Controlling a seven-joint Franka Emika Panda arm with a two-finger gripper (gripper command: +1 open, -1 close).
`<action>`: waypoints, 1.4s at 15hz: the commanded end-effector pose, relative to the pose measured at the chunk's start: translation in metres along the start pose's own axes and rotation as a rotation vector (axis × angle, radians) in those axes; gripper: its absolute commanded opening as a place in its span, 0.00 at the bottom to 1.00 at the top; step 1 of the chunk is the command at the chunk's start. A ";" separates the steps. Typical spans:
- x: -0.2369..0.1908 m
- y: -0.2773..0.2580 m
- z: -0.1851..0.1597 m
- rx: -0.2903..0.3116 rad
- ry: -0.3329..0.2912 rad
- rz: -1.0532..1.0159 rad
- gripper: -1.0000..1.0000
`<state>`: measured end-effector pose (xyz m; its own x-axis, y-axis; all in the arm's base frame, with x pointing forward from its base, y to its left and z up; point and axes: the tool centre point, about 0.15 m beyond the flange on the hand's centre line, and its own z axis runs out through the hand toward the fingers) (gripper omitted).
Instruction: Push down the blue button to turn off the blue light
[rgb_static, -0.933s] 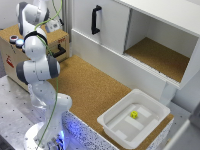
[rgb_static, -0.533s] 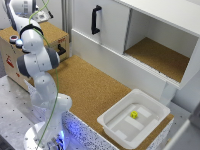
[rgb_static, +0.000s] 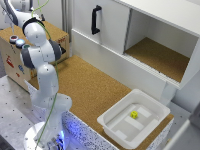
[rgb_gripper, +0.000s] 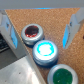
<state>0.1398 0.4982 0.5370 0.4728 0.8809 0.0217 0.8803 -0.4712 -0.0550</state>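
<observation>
In the wrist view the blue button (rgb_gripper: 45, 49) glows pale blue-white in its silver ring on top of the wooden box (rgb_gripper: 20, 70). A red button (rgb_gripper: 32, 33) sits on one side of it and a green button (rgb_gripper: 62, 76) on the other. My gripper (rgb_gripper: 39, 25) is open and empty above the buttons; its fingertips (rgb_gripper: 72, 27) stand wide apart, nearer the blue button than the red one. In the exterior view the blue button (rgb_static: 20, 43) shows as a small pale dot on the wooden box (rgb_static: 12, 62). The arm (rgb_static: 37, 47) hides the gripper there.
A white tray (rgb_static: 112, 122) holding a small yellow object (rgb_static: 134, 114) stands at the exterior view's lower right. A white cabinet (rgb_static: 115, 35) with a black handle (rgb_static: 95, 19) and an open compartment runs along the back. Cork matting (rgb_static: 95, 90) covers the table.
The arm has swung toward the exterior view's left, and its upper links now lean over the wooden box. Tray and cabinet have not moved.
</observation>
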 end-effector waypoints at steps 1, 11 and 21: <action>0.017 -0.033 0.016 -0.136 -0.027 0.049 0.00; 0.044 0.002 0.053 -0.023 0.085 0.053 0.00; 0.019 0.014 0.100 0.034 0.050 0.130 0.00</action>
<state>0.1560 0.5287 0.4708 0.5437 0.8387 0.0321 0.8391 -0.5423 -0.0419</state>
